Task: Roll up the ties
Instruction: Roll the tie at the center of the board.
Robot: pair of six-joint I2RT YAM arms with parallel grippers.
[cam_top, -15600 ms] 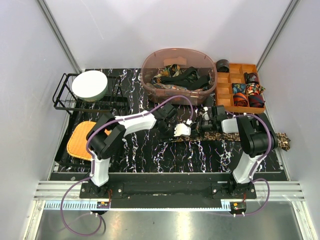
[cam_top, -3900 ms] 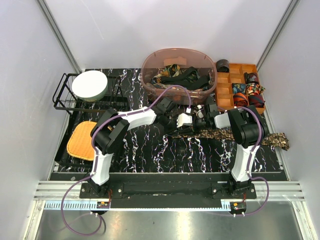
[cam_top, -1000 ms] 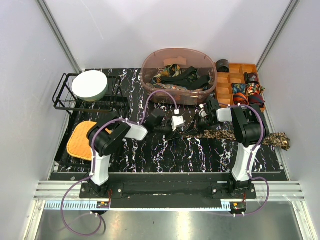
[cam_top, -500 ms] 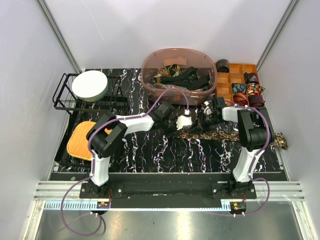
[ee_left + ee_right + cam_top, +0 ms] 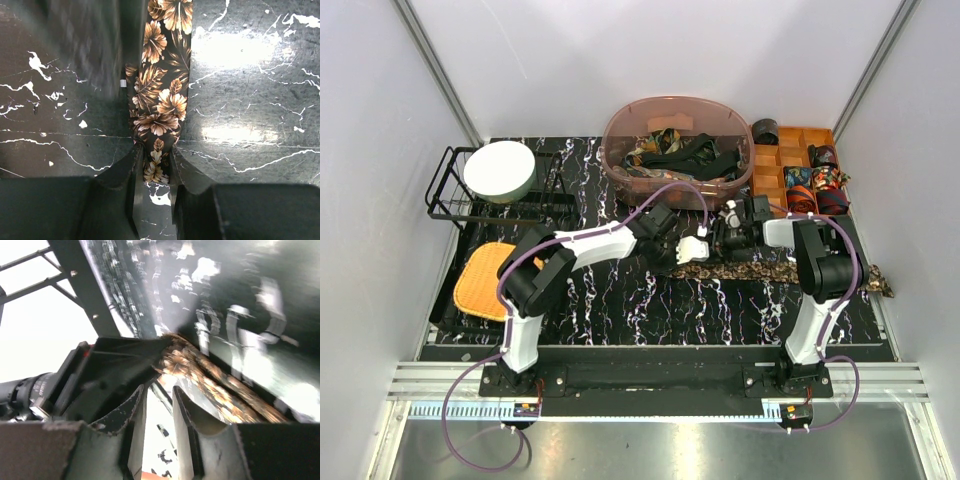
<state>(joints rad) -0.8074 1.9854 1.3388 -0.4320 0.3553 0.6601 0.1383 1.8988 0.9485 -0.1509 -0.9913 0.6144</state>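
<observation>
Black marbled surface (image 5: pixel 620 300), with room for laying a tie out flat. Wooden tray (image 5: pixel 765 162) at the back right, for finished rolls. Brown flowery tie (image 5: pixel 750 270) stretched long across the surface, ready for rolling. Left jaws nearly shut, pinching its thin end to keep it still. Right jaws a little apart near the tie, holding nothing.
</observation>
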